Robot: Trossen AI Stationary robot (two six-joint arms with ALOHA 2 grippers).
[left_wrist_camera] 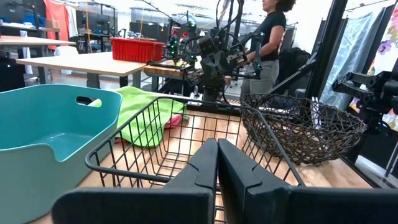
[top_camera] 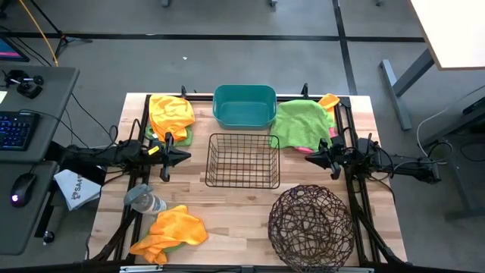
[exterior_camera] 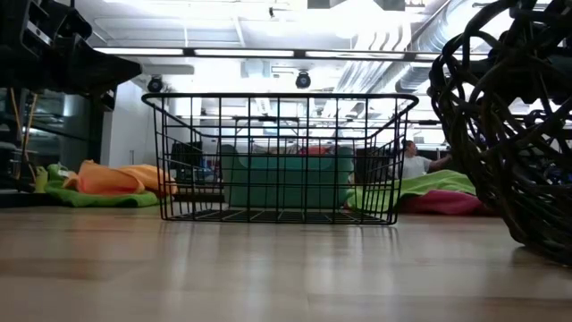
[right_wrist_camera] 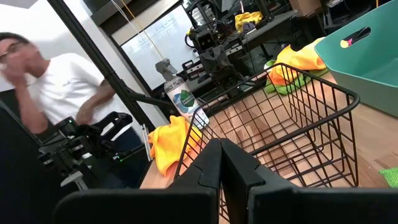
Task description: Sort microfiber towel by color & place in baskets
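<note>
A black wire-grid basket (top_camera: 243,160) stands mid-table, a teal tub (top_camera: 244,106) behind it, a round dark-brown wire basket (top_camera: 311,226) at the near right. Yellow-orange towels over a green one (top_camera: 170,116) lie at the far left; another yellow-orange towel pile (top_camera: 170,231) lies near left. A green towel with pink and orange beneath (top_camera: 304,123) lies far right. My left gripper (top_camera: 184,157) hovers shut left of the black basket. My right gripper (top_camera: 310,160) hovers shut right of it. Neither holds anything.
A spray bottle (top_camera: 144,201) stands upright on the near left of the table. Black frame rails run along the table's far edge and sides. A person stands beyond the table in the left wrist view (left_wrist_camera: 272,37); another sits in the right wrist view (right_wrist_camera: 43,81).
</note>
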